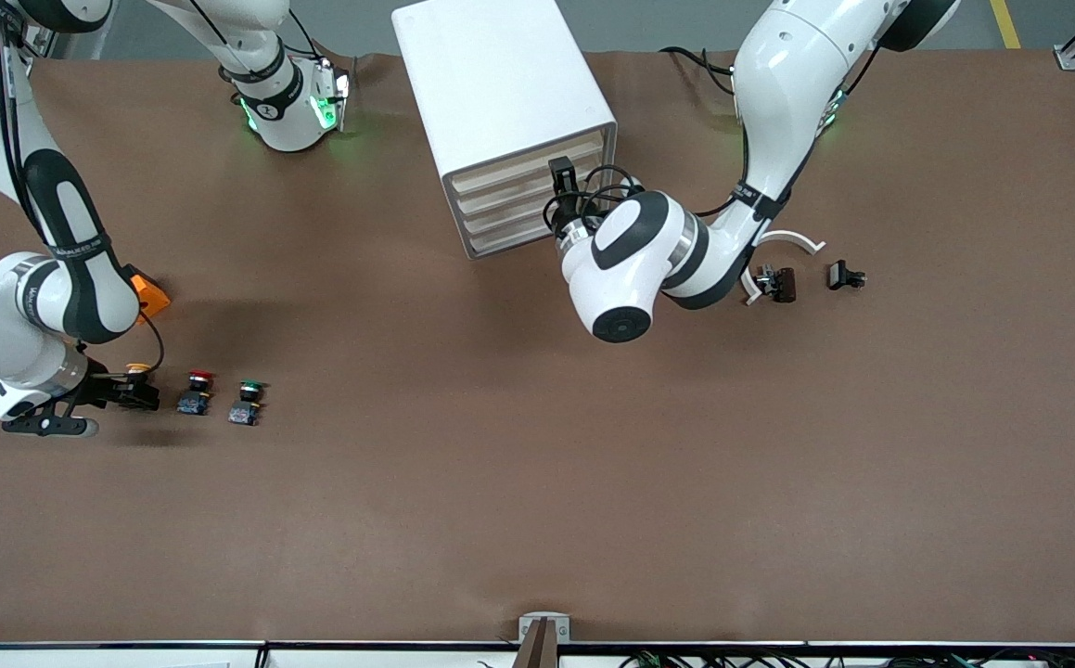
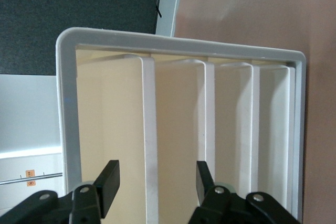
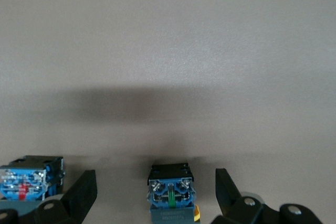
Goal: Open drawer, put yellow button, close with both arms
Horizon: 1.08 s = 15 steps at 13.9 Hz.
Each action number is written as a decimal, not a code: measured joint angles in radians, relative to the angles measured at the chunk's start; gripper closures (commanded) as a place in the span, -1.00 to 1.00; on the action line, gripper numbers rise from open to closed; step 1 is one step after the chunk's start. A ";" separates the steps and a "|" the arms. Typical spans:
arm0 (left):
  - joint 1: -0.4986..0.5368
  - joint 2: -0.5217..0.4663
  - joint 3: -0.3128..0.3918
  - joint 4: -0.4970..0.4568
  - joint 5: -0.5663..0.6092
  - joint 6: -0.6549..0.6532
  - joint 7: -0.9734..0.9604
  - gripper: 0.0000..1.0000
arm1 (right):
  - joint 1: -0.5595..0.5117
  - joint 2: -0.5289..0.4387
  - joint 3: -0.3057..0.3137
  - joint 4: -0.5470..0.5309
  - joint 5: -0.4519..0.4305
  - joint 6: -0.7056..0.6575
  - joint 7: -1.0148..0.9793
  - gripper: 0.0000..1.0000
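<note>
While both of my arms are at work, the relation that matters most is at the right arm's end of the table: my right gripper sits low over the yellow button, and its wrist view shows the two fingers spread apart with the button's blue base block standing between them, touching neither that I can see. The fingers straddle the button squarely, so I judge that closing them would catch it. The red-capped button stands just beside it, toward the middle of the table, and the green-capped button stands next along the same row; an orange box lies farther from the front camera, partly hidden by my right arm. My left gripper is at the front of the white cabinet, its fingers apart and reaching toward the drawer fronts. That wrist view shows all four cream fronts flush, so the top drawer looks unopened. A few small dark parts lie toward the left arm's end.
</note>
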 measured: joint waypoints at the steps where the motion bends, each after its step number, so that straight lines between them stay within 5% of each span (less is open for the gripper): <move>1: -0.005 0.002 0.000 -0.001 -0.002 0.004 0.002 -0.32 | 0.000 0.003 0.000 0.000 0.000 0.000 -0.009 -1.00; 4: -0.038 0.018 0.000 -0.001 -0.007 0.054 0.006 -0.17 | -0.007 0.013 -0.003 0.000 0.000 0.000 -0.042 -1.00; 8: -0.062 0.039 0.000 0.000 -0.019 0.077 0.010 0.81 | -0.023 0.022 -0.004 0.000 0.000 -0.003 -0.055 -0.96; 9: -0.060 0.038 0.000 0.002 -0.031 0.068 0.010 1.00 | -0.023 0.022 -0.004 0.000 0.000 -0.005 -0.056 -0.50; 11: -0.057 0.036 0.000 0.005 -0.049 0.056 0.010 1.00 | -0.023 0.022 -0.004 -0.001 0.000 -0.011 -0.060 0.64; 12: -0.057 0.036 0.001 0.006 -0.049 0.056 0.006 1.00 | -0.024 0.022 -0.004 -0.001 0.000 -0.014 -0.061 1.00; 15: -0.050 0.036 0.002 0.008 -0.049 0.057 0.005 1.00 | -0.024 0.022 -0.004 -0.001 0.000 -0.023 -0.063 1.00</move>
